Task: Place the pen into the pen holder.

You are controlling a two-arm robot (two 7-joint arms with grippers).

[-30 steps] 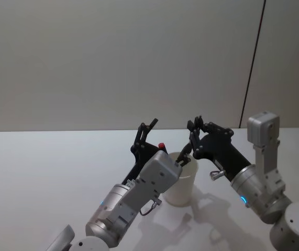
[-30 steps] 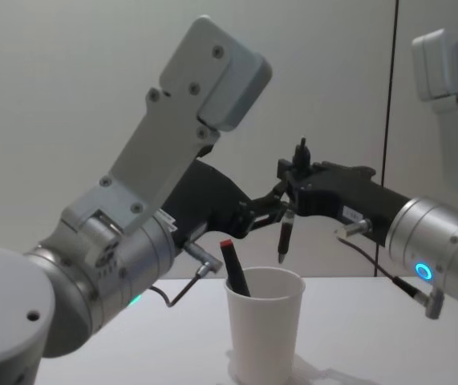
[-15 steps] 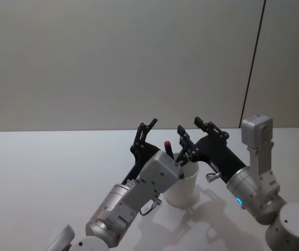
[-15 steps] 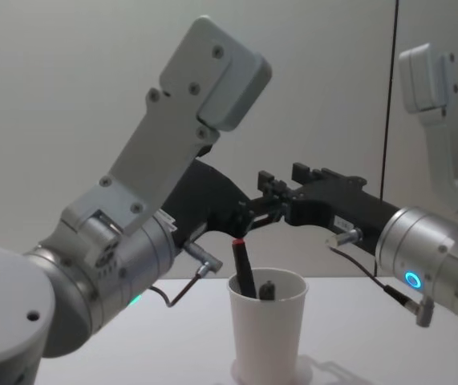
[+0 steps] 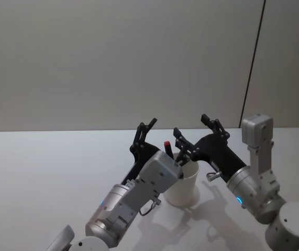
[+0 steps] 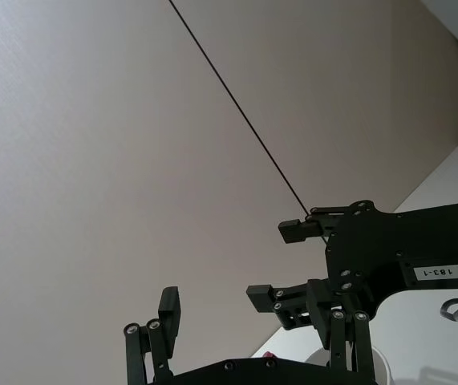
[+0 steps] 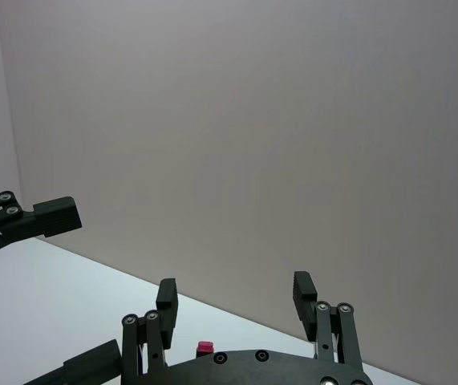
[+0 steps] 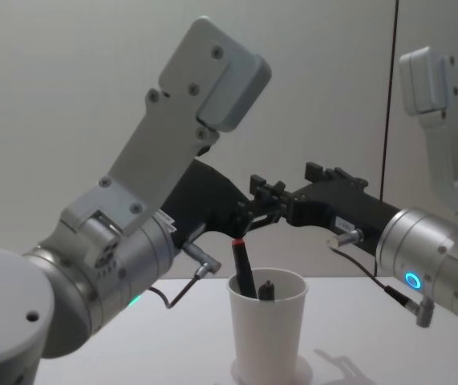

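White paper cup [image 8: 266,329] upright on table [image 5: 44,172], two pens inside: red-capped pen [image 8: 241,269] leaning at left, dark pen [image 8: 267,289] beside it, tips above rim. Right gripper [image 5: 197,135] just above cup mouth, fingers spread wide, holding nothing. Left gripper [image 5: 145,132] up and to the left of cup, also spread, empty. Judged step: release done, pen in holder. Next move calls for right arm lifting straight up and back, clear of rim, without tipping cup.

Soft even light, perhaps slightly dim.
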